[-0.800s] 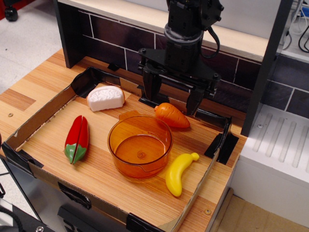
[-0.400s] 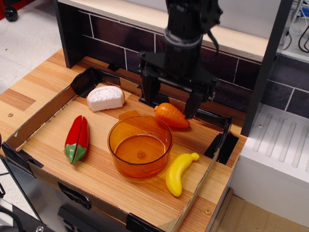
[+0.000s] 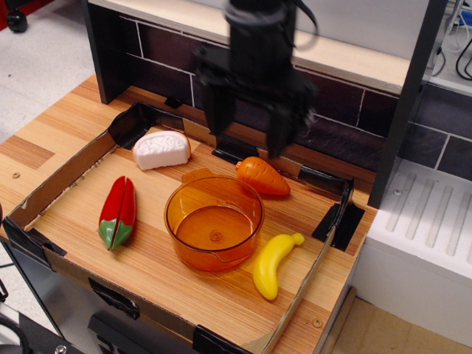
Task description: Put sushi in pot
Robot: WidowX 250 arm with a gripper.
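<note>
The white ribbed sushi (image 3: 161, 149) lies at the back left of the cardboard tray. The transparent orange pot (image 3: 214, 223) stands empty in the middle of the tray, in front of and to the right of the sushi. My black gripper (image 3: 247, 140) hangs open and empty above the tray's back edge, between the sushi and the carrot. It is blurred by motion. Its left finger is a short way right of the sushi and touches nothing.
An orange carrot (image 3: 262, 175) lies just behind the pot. A yellow banana (image 3: 273, 263) lies at the pot's front right. A red and green pepper (image 3: 116, 212) lies at the left. The low cardboard tray wall (image 3: 57, 184) rings the toys. A dark tiled wall (image 3: 162, 66) stands behind.
My gripper has moved left and a little up, from over the carrot towards the sushi. It stays open. No toy has moved.
</note>
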